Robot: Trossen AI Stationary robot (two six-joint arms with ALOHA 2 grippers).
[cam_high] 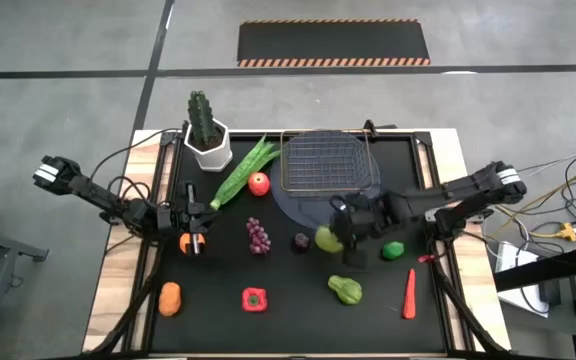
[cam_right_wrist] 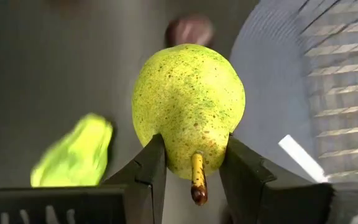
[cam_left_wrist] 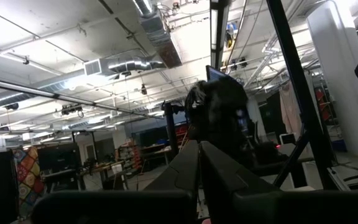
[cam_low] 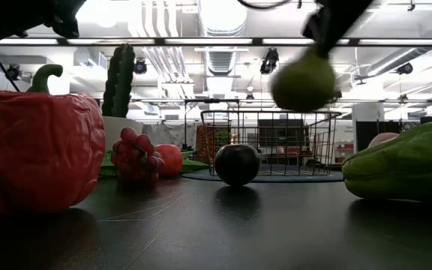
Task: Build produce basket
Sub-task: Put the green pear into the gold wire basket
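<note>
My right gripper (cam_high: 336, 238) (cam_right_wrist: 191, 163) is shut on a speckled yellow-green pear (cam_high: 326, 239) (cam_low: 302, 81), just off the near edge of the round grey disc (cam_high: 303, 205). The coppery wire basket (cam_high: 328, 163) (cam_low: 276, 142) stands on that disc and looks empty. The rest of the produce lies on the black mat: long leafy green (cam_high: 243, 172), red fruit (cam_high: 258, 183), grapes (cam_high: 257, 235), dark plum (cam_high: 301, 240). My left gripper (cam_high: 194, 228) (cam_left_wrist: 199, 149) is shut with nothing between its fingers, above a small orange fruit (cam_high: 185, 244). My right gripper pinches the pear at its narrow stem end (cam_right_wrist: 191, 146) between the two fingers (cam_right_wrist: 151, 168). The brown stem (cam_right_wrist: 196, 177) points back toward the wrist. The fingers come from the table's right, slanting down. The pear is lifted clear of the mat, its broad end leading.
A cactus in a white pot (cam_high: 208, 135) stands at the mat's far left. Near the front lie an orange vegetable (cam_high: 171, 298), a red pepper (cam_high: 254, 298) (cam_low: 36, 150), a bumpy green vegetable (cam_high: 345, 290), a green lime (cam_high: 394, 250) and a red carrot-like piece (cam_high: 409, 293).
</note>
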